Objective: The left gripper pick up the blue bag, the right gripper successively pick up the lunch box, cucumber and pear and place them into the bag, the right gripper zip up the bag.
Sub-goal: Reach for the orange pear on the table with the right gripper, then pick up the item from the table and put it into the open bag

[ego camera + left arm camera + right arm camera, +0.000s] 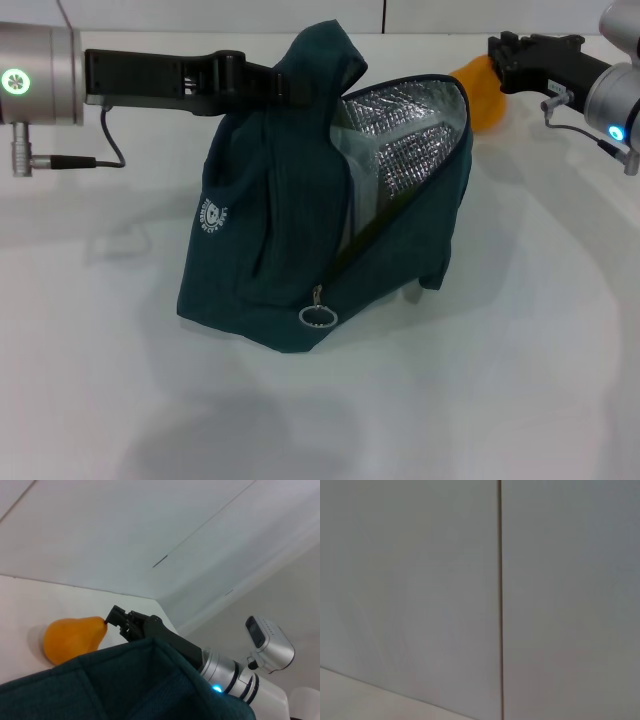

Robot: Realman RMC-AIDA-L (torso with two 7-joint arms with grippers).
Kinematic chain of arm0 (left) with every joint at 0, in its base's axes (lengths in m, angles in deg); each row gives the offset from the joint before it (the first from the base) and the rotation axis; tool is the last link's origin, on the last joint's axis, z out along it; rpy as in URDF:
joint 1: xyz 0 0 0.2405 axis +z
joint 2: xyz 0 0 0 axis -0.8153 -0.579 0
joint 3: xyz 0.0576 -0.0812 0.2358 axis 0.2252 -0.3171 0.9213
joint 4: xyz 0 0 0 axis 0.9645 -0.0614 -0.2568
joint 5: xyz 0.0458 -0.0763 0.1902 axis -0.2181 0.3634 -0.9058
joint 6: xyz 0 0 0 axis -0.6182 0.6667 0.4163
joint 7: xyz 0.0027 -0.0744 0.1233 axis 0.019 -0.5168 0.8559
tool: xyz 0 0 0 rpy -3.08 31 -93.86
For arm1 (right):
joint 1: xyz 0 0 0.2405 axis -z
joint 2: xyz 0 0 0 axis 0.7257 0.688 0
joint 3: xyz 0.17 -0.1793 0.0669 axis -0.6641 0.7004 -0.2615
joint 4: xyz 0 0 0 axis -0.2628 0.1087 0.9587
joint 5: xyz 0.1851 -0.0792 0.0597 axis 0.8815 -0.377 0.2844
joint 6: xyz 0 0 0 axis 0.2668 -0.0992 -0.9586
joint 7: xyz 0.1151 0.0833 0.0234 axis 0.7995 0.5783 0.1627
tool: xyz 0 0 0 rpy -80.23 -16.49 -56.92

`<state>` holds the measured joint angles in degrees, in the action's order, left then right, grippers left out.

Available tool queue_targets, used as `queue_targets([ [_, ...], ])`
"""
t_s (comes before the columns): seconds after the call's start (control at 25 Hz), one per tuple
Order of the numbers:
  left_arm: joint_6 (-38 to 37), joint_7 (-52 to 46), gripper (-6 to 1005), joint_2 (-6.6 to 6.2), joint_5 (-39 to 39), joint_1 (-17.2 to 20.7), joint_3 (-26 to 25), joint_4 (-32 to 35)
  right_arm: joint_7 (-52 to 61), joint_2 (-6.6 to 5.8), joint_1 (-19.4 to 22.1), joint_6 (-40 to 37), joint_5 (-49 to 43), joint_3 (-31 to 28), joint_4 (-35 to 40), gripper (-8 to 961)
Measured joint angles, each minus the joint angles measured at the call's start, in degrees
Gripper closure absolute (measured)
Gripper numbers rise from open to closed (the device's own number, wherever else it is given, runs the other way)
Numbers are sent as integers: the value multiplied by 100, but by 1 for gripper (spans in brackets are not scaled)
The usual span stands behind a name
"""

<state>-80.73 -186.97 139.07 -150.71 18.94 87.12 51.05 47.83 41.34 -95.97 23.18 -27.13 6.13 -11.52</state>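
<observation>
- Head view: the left gripper (283, 84) reaches in level from the robot's left and is clamped on the raised top fold of the dark blue fabric bag (300, 240), holding that end up.
- The bag's base rests on the white table (520, 380). Its mouth gapes open on the side away from the left gripper, showing the silver quilted foil lining (410, 140).
- The metal ring zip pull (317, 316) hangs low on the bag's front edge, well below the left gripper.
- The right gripper (497, 60) comes in from the robot's right, just beyond the open mouth. The orange pear (485, 92) sits at its tip, beside the bag's upper rim. Whether the fingers are closed on the pear cannot be told.
- Left wrist view: the bag fabric (125, 685) fills the foreground. Past it, the right gripper's (111, 617) black tip meets the narrow end of the pear (72, 639); the grip itself cannot be made out.
- Right wrist view: only a plain grey wall panel (410, 595) with a vertical seam (500, 600) appears, with a strip of the white table at the lower left.
</observation>
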Motion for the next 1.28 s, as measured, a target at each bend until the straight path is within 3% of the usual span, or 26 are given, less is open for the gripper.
queue_targets([
  [0.12,0,1,951,3,-4,0,0,0,1,0,-2,0,0,0,0,819],
  [0.32,0,3,951,4,-8,0,0,0,-15,0,-4,0,0,0,0,933],
  [0.76,0,4,951,-11,20,57,-27,0,-47,-7,272,-359,38,-60,244,932],
  [1.04,0,-4,951,-28,45,183,-36,0,-18,-49,1094,-638,45,-157,1277,932],
  [1.24,0,-18,951,-38,52,247,-39,0,158,-69,1445,-1149,43,-364,1566,932],
  [1.28,0,-23,951,-39,52,259,-42,0,463,-108,1615,-1570,30,-451,1699,932],
])
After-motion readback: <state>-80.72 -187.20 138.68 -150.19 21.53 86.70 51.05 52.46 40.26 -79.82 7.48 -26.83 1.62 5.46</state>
